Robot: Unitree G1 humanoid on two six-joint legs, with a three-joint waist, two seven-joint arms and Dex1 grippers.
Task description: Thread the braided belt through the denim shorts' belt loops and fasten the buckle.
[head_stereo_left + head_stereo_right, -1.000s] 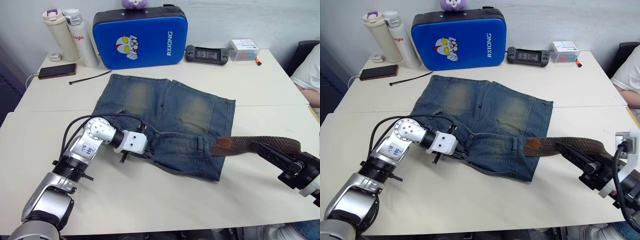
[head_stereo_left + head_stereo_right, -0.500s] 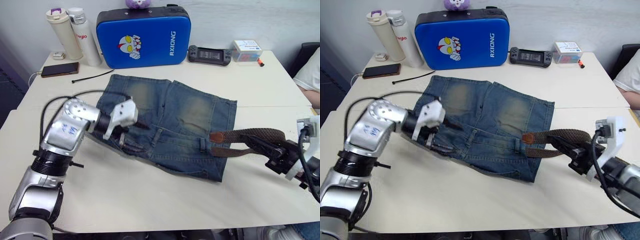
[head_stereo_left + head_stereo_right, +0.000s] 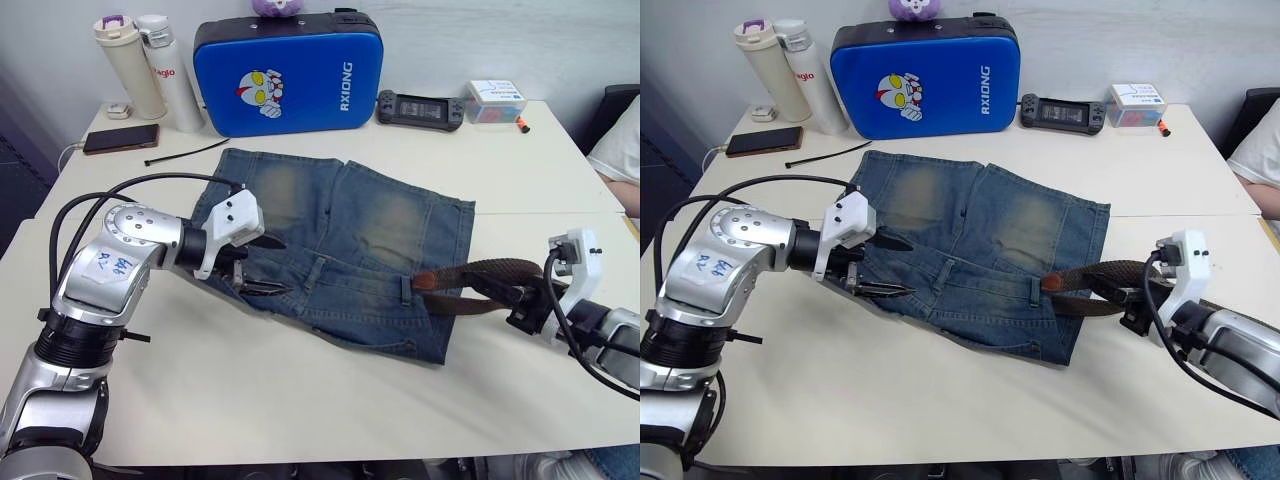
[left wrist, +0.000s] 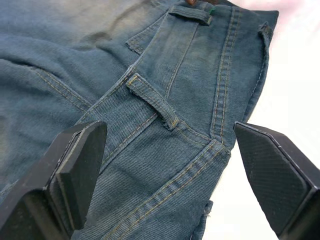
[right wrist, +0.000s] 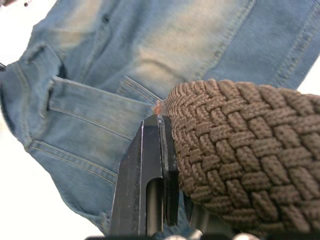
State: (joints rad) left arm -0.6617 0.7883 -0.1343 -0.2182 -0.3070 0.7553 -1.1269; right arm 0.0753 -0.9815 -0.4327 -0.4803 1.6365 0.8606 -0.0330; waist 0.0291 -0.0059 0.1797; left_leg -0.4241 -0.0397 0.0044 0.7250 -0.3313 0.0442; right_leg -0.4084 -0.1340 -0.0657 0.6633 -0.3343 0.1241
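Observation:
The denim shorts (image 3: 340, 235) lie flat mid-table, waistband toward me. My left gripper (image 3: 266, 267) hovers open over the waistband's left part. In the left wrist view one of the belt loops (image 4: 152, 102) lies between its wide-spread fingers (image 4: 80, 165), untouched. My right gripper (image 3: 1120, 298) is shut on the braided belt (image 3: 500, 270), which bows into a folded loop at the shorts' right side. The belt's brown leather tip (image 3: 432, 280) rests on the waistband beside another belt loop (image 3: 407, 290). Close up, the weave (image 5: 240, 165) presses against the shut fingers (image 5: 155, 175). The buckle is out of view.
At the table's back stand a blue case (image 3: 285, 75), two bottles (image 3: 128, 65), a phone (image 3: 118, 140), a black cable tie (image 3: 185, 152), a game console (image 3: 417, 108) and a small box (image 3: 492, 100). A person's sleeve (image 3: 622, 145) shows at the right edge.
My left gripper opened, let go of the waistband and rose to the left. My right gripper moved left with the belt, which buckled from a straight strap into a folded loop.

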